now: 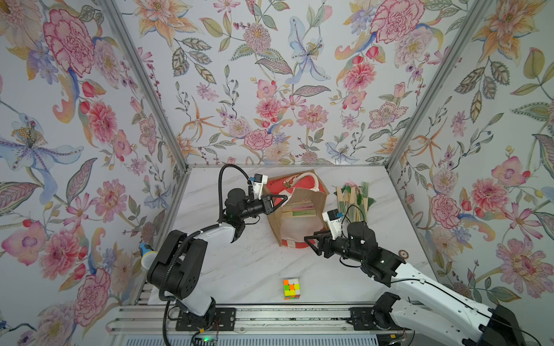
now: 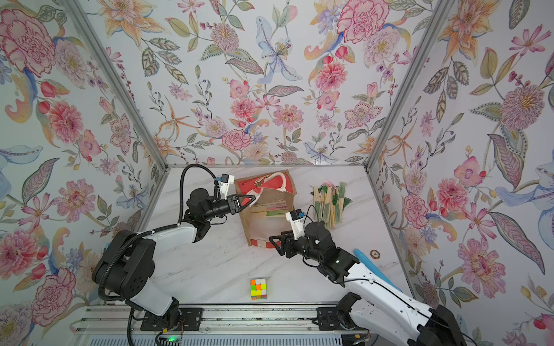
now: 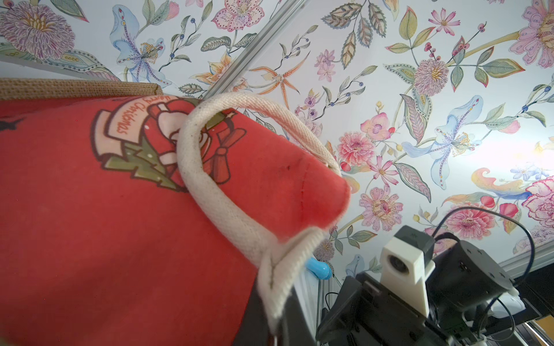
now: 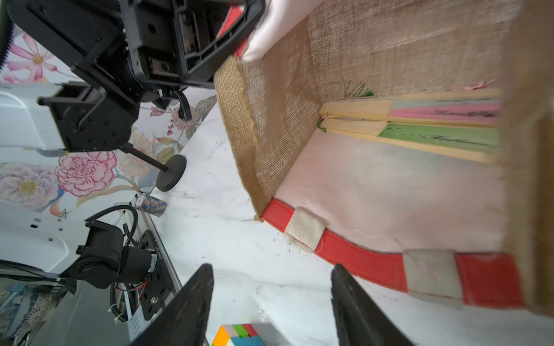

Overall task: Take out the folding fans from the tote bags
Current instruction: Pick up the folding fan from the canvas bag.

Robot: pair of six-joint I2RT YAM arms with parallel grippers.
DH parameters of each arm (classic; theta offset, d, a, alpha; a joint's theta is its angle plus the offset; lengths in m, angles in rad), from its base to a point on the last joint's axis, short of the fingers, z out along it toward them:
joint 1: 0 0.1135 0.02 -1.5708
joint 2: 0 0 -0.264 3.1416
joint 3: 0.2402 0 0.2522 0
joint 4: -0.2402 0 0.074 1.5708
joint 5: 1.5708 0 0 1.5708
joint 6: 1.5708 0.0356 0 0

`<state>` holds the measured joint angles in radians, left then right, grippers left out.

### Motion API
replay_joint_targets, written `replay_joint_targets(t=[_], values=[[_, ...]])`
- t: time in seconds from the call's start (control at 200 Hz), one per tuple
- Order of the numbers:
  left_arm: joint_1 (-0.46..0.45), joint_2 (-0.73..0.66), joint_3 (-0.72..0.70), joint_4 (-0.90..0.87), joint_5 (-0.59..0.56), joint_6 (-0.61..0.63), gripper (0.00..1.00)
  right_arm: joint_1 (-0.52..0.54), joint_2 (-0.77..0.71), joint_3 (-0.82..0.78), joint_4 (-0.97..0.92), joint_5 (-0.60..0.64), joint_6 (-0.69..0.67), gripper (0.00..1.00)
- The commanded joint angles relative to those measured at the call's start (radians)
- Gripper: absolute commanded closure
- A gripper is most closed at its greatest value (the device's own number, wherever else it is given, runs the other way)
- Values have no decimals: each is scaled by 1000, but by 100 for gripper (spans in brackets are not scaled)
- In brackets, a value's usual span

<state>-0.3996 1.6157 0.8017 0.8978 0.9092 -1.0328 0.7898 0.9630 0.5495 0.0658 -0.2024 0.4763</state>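
The left jaws are clenched on the upper rim of the bag (image 1: 274, 223), pinching its red panel where the white handle (image 3: 209, 191) is sewn on; that side is raised and the mouth stands open. The right jaws are released with nothing between them, just outside the bag's mouth, near its red-and-white striped trim (image 4: 368, 263). The bag lies on its side on the worktop (image 1: 245, 263). Deep inside the bag a pink fan (image 4: 443, 112) and a green fan (image 4: 434, 139) lie side by side. A heap of fans (image 1: 353, 199) lies just beside the bag, on the right arm's side. A colour cube (image 1: 291, 289) sits well in front of the bag's mouth.
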Motion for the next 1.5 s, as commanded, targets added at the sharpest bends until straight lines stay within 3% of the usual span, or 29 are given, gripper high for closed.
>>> replay_joint_targets(t=[0.0,0.23,0.43,0.615,0.886,1.496], values=[[-6,4,22,0,-5,-12,100,68,84,31,84,180,-28,36],[-5,-6,21,-5,-4,-9,100,102,295,86,149,242,-20,36],[-6,-9,22,-23,-7,4,100,91,376,51,323,317,138,35],[-5,-6,15,-22,-12,8,100,60,464,0,533,292,299,36],[-13,-10,30,-130,-36,83,100,55,597,43,608,290,414,38],[-22,7,31,-105,-23,77,100,-41,881,194,716,211,693,42]])
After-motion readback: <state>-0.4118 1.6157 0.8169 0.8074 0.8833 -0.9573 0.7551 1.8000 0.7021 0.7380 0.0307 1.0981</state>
